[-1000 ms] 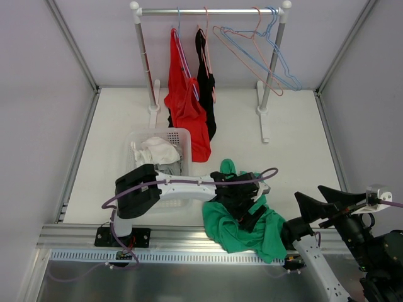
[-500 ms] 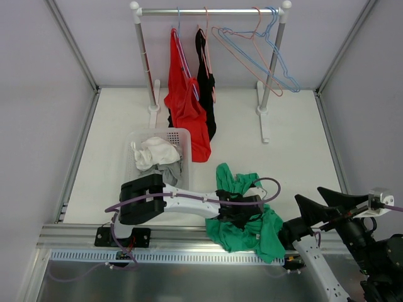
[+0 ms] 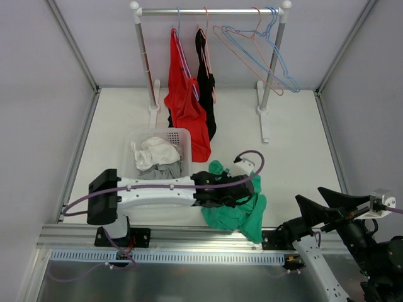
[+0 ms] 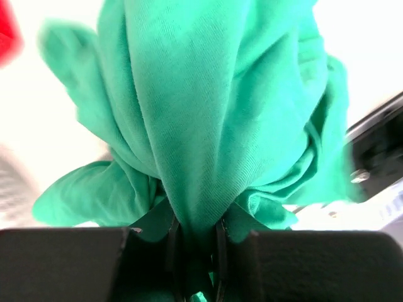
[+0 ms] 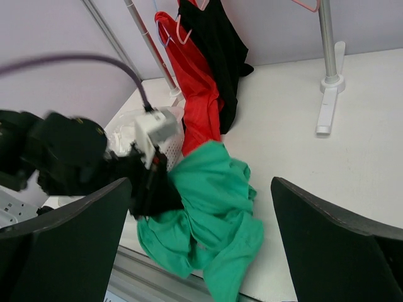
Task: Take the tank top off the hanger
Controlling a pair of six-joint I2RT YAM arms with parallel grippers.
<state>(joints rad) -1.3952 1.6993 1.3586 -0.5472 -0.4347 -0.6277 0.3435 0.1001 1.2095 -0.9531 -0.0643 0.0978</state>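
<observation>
The green tank top lies in a heap at the lower middle of the overhead view, close to the front edge of the bench. The jaws of the left arm are closed on a thick fold of it, as the left wrist view shows. I think the bunched cloth could slip out of this grip under a strong pull. Its lower corner, which reaches the aluminium frame, could also catch there. The right arm, at the lower right, has its jaws wide apart and holds nothing. I cannot see any hanger inside the green heap, so whether the garment is already free of one is not clear. Cloth fills the left wrist view, which is blurred at its sides.
</observation>
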